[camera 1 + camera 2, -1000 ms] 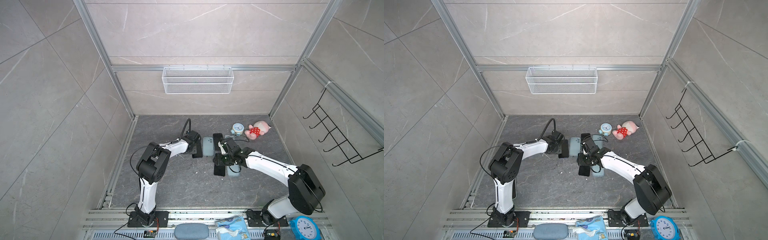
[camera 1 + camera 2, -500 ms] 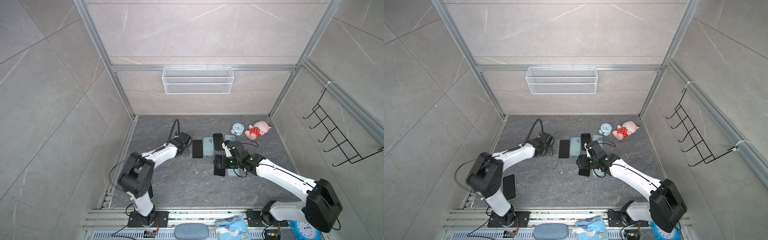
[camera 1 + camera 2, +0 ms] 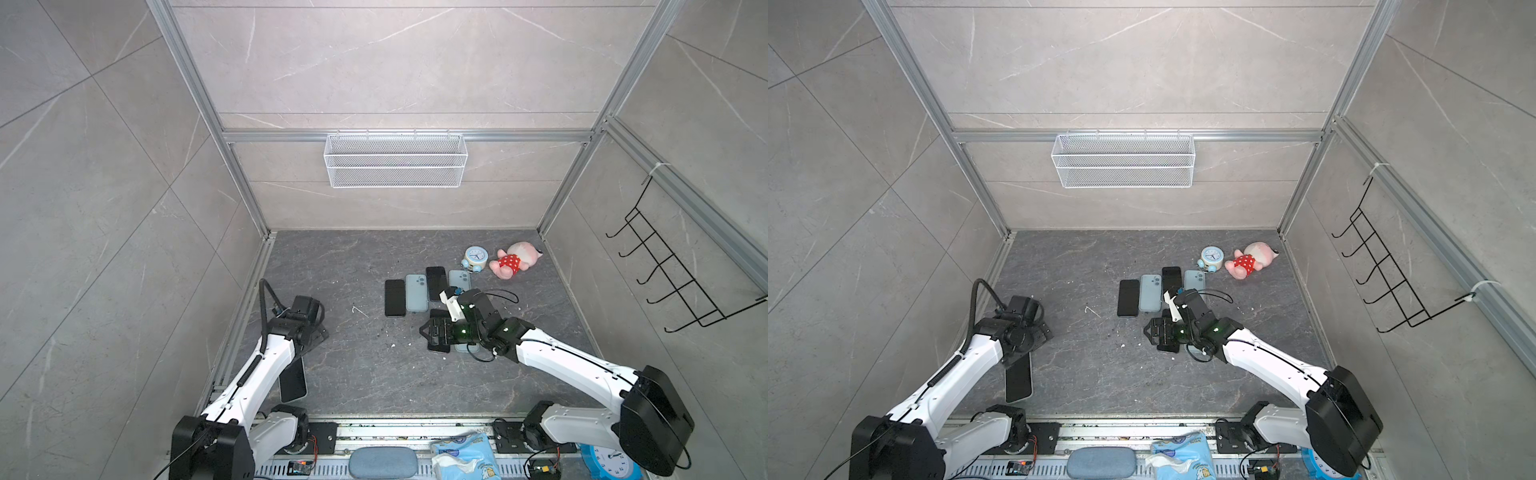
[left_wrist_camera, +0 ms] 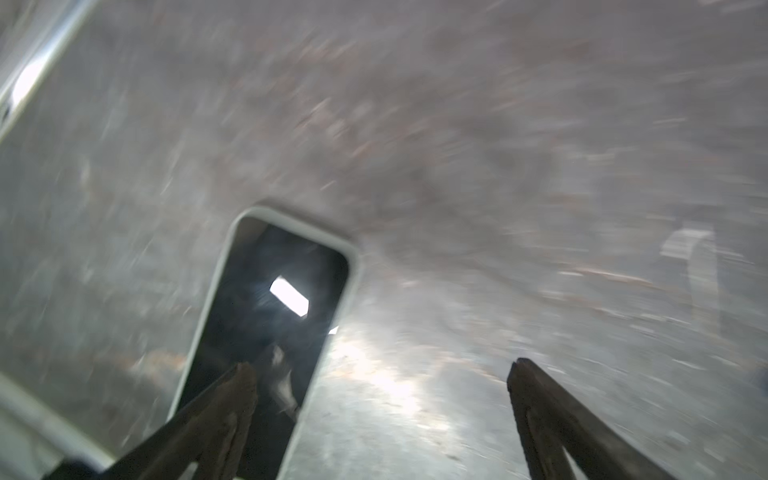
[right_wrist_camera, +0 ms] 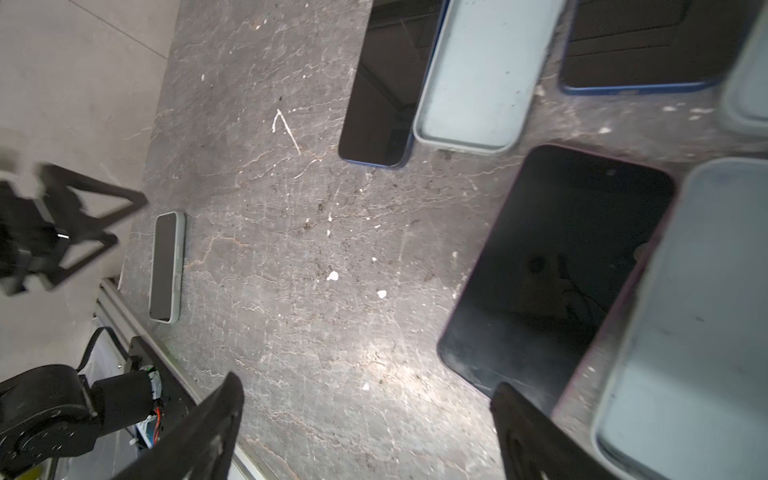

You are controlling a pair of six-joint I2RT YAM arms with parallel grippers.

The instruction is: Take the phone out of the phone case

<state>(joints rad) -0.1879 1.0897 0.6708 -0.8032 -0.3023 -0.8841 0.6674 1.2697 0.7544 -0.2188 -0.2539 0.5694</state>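
The black-screened phone, seated in its pale grey-green rubbery case, lay flat just beside the left gripper, under one of its spread, empty jaws, long axis along the reach. The right gripper, likewise wide and empty, hung well apart from that phone; the left arm was nearer

Left wrist view motion-blurred: cased phone below left gripper smeared, its near end behind 1 finger and off frame. In both top views the left arm covers part of it; right gripper hides most of a dark phone beneath.
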